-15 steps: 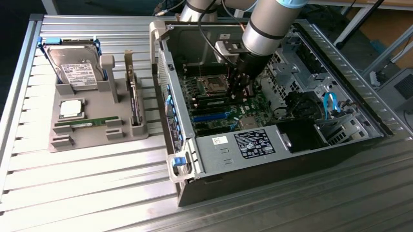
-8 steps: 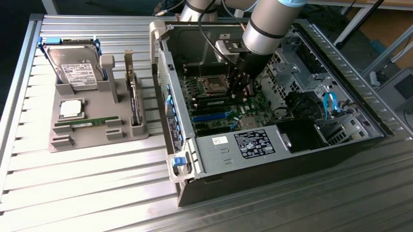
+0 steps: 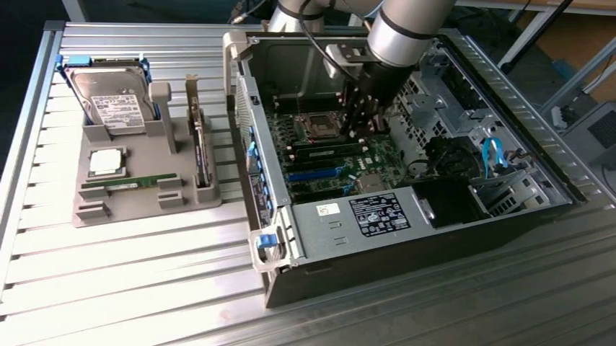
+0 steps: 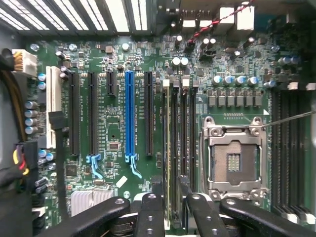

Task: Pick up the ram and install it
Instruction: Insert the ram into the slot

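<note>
Hand (image 4: 170, 190) straddled ram (image 4: 170, 148), edge-up at a motherboard (image 4: 113, 143) DIMM slot near CPU socket (image 4: 233, 158); clamped or loose, couldn't tell. Light, stiff, fragile: judged best held by long edges, off chips.

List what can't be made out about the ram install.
1. Wrist view: whether the ram is fully seated; it is seen edge-on and the gripper covers one end.
2. Exterior view: the print on the power supply label is too small to read.
</note>
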Robot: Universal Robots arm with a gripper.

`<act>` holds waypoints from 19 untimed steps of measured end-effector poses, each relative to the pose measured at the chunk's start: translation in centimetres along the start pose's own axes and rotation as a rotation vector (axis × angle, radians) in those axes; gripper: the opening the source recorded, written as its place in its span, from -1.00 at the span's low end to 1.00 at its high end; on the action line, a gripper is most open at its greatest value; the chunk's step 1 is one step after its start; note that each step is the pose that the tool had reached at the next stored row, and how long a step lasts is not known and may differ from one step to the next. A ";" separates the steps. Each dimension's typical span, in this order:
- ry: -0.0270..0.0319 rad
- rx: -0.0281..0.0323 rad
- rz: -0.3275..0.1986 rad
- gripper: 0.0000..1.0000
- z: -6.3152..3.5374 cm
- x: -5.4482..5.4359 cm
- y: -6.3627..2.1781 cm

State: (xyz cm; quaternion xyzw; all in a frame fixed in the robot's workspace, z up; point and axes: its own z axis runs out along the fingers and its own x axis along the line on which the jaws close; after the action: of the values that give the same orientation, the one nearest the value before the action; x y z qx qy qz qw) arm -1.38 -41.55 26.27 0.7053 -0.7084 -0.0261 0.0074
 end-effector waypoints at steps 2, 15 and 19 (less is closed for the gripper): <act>-0.0002 0.0001 0.000 -0.49 -0.59 0.0 0.03; 0.0000 0.0000 0.000 -0.49 -5.14 -0.1 0.25; -0.0002 0.0000 0.000 -0.49 -6.46 -0.2 0.31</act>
State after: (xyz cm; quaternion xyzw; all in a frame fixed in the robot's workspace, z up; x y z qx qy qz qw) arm -1.38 -41.56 32.74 0.7053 -0.7084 -0.0262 0.0073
